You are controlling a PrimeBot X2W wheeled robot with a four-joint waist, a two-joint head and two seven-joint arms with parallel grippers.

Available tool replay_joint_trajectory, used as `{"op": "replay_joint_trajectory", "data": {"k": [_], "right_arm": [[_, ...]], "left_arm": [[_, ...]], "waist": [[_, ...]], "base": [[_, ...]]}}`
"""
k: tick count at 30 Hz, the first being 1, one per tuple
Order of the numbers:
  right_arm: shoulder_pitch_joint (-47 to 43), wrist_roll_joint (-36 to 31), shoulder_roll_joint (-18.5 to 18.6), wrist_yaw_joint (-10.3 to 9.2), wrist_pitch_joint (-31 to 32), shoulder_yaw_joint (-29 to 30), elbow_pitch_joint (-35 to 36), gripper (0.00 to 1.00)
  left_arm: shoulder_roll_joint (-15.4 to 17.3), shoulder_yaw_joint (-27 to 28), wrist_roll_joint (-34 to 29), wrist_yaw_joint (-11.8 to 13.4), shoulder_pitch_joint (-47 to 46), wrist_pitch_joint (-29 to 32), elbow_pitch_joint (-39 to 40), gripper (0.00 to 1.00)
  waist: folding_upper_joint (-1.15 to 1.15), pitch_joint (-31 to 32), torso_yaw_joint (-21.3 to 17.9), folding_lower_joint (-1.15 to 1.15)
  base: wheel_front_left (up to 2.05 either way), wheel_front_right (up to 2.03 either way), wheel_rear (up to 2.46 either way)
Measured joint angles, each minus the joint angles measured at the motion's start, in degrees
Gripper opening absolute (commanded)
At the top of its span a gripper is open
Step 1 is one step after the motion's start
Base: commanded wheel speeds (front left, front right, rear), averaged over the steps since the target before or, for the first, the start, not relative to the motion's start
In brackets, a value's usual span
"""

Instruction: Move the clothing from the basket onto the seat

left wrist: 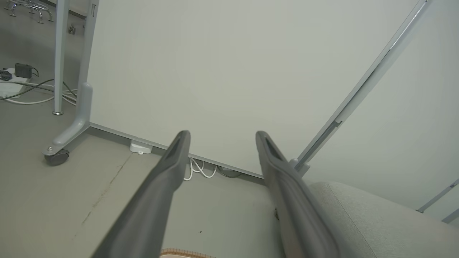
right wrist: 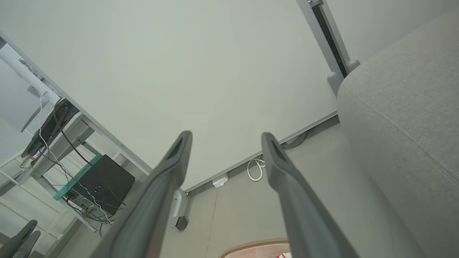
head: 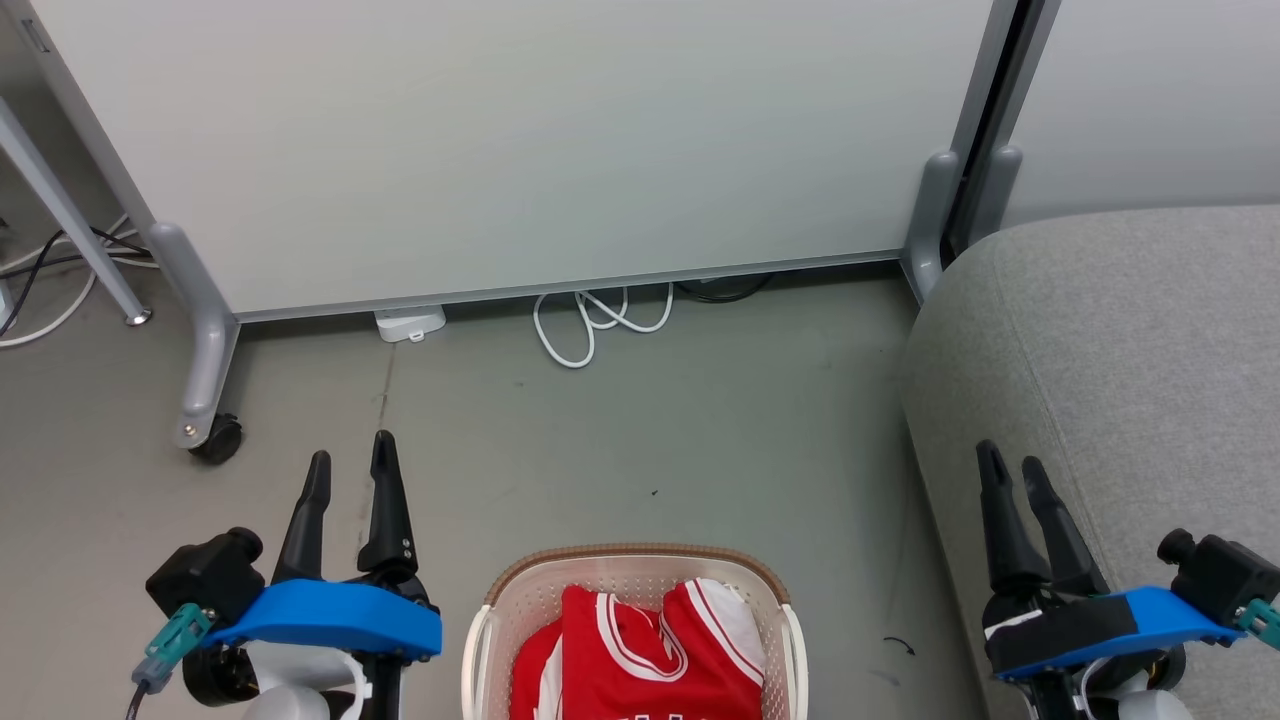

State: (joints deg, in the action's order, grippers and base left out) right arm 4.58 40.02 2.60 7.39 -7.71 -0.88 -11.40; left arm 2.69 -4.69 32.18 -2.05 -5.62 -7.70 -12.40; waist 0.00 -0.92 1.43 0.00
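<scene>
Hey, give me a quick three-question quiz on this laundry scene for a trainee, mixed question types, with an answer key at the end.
1. True or false: the red clothing lies inside the basket.
2. By the robot's own sides, the grey seat stands on which side of the basket? A) left B) right C) beneath it
3. Fill in: the left claw and the right claw are both ____, holding nothing.
Key: 1 true; 2 B; 3 open.
</scene>
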Motion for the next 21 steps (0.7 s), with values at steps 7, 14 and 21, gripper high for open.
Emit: {"op": "replay_joint_trajectory", "data": {"k": [7,14,21], "right_arm": [[0.13,-4.35,0.01,0.00,-0.98,-0.54,-0.21,1.00],[0.49,-8.69,0.03,0.01,-1.98,-1.03,-0.55,1.00],[0.51,-12.58,0.03,0.01,-2.99,-1.49,-0.59,1.00]], "left_arm": [[0.08,-1.02,-4.48,0.36,-0.15,-1.02,-0.05,1.00],[0.09,-1.87,-8.72,0.63,-0.35,-2.01,-0.04,1.00],[0.10,-2.66,-12.69,1.23,-0.43,-3.01,-0.12,1.00]], "waist": [[0.00,-0.01,0.15,0.00],[0.00,-0.05,0.30,0.00],[0.00,-0.14,0.55,0.00]], "base": [[0.00,0.00,0.00],[0.00,0.00,0.00],[0.00,0.00,0.00]]}}
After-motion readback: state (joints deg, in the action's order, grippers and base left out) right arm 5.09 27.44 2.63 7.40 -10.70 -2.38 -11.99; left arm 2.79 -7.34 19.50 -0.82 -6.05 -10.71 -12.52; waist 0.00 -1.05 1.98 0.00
